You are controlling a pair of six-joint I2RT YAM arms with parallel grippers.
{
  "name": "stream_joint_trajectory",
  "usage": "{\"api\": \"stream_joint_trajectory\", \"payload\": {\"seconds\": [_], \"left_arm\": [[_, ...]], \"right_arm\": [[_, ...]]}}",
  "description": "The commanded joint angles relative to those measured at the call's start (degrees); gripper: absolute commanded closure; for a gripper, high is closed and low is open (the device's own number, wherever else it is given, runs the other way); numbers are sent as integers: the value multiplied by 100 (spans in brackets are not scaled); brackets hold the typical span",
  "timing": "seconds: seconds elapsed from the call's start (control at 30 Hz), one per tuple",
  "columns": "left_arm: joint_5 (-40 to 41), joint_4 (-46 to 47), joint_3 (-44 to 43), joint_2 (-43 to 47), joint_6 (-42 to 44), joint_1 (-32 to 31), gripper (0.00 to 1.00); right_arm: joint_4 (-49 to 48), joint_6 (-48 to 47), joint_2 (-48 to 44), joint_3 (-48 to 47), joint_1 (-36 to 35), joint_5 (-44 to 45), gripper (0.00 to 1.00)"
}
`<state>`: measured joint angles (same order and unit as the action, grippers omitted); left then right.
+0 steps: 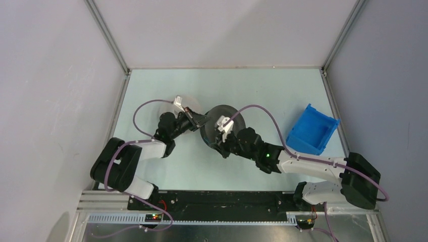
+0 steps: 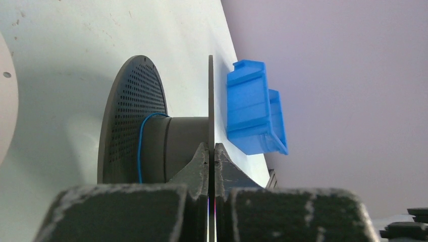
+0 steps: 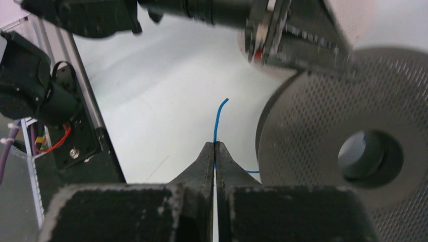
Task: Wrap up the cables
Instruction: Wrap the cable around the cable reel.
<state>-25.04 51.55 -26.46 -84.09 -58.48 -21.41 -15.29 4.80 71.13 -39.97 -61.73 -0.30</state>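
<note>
The right gripper (image 3: 215, 148) is pressing its fingers fully together on a thin blue cable (image 3: 218, 120). The cable's free end is curving up past the fingertips, above the pale green table (image 3: 166, 101). The stretch of cable behind the fingers is hidden, and only a short blue trace is showing towards the dark grey perforated flanged spool (image 3: 323, 116). The spool is lying flat on one flange.

In the left wrist view the cable (image 2: 140, 146) is looping round the spool's hub, next to the lower flange. The left gripper (image 2: 212, 151) is clamping the thin edge of the upper flange, with its fingertips meeting on it.

From overhead the cable is too fine to make out, and both sets of fingertips are crowding the spool (image 1: 229, 115).

A blue plastic bin (image 1: 312, 130) is sitting tilted, well to the right. Only its own blue walls are showing inside, and its near wall is hiding part of the floor.
</note>
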Motion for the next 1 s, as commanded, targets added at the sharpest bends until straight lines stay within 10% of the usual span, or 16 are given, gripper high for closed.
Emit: {"api": "stream_joint_trajectory", "payload": {"seconds": [0.0, 0.47, 0.97], "left_arm": [[177, 561, -331, -161, 17, -182, 100], [-64, 617, -385, -460, 302, -294, 99], [-143, 332, -556, -552, 697, -145, 73]], "right_arm": [[-127, -410, 367, -710, 34, 243, 100], [-873, 469, 1565, -1435, 1374, -664, 100], [-1176, 850, 1984, -1544, 1906, -983, 100]]}}
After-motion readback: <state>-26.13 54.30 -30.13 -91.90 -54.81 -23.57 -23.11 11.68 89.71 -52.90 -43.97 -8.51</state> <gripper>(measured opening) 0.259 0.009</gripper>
